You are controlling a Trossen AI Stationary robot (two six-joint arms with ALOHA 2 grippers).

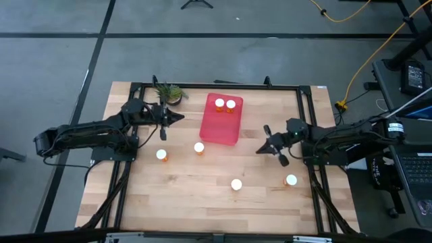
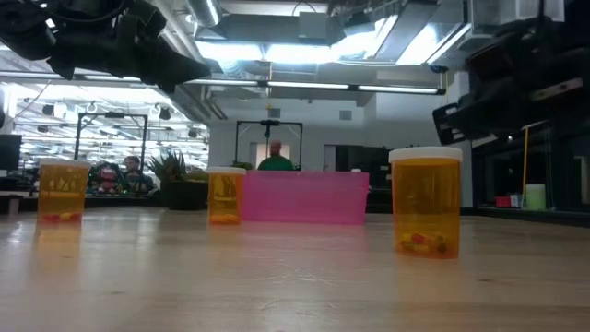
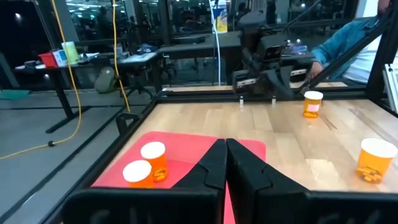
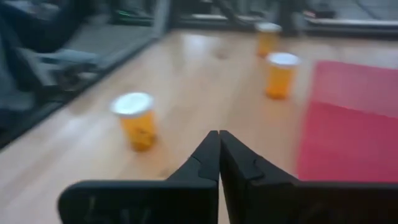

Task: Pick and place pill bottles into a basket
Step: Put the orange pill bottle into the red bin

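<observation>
High view is showing the wooden worktop [image 1: 202, 202] filling the middle, with everything else sitting on it. Largest on it is the basket [image 1: 219, 127], a flat red tray lying just toward 12 o'clock of the worktop's centre. The left arm is reaching in from 9 o'clock, and the left gripper [image 1: 177, 117] is hanging just at 9 o'clock of the basket, its fingers pressed together on nothing. The right arm is coming in from 3 o'clock; the right gripper [image 1: 260, 150] is hanging near the basket's 4 o'clock corner, its fingers likewise closed and empty. A small potted plant [image 1: 169, 92] is sitting at 10 o'clock of the basket, close to the worktop's far edge.

Two pill bottles [image 1: 225, 104] are standing side by side inside the basket at its 12 o'clock end. The other four are standing upright on the bare wood: one [image 1: 199, 148] just off the basket's 7 o'clock corner, one [image 1: 162, 154] farther toward 9 o'clock, below the left gripper, one [image 1: 236, 184] at 6 o'clock of the basket, well apart from it, and one [image 1: 291, 180] at 5 o'clock of the right gripper.
</observation>
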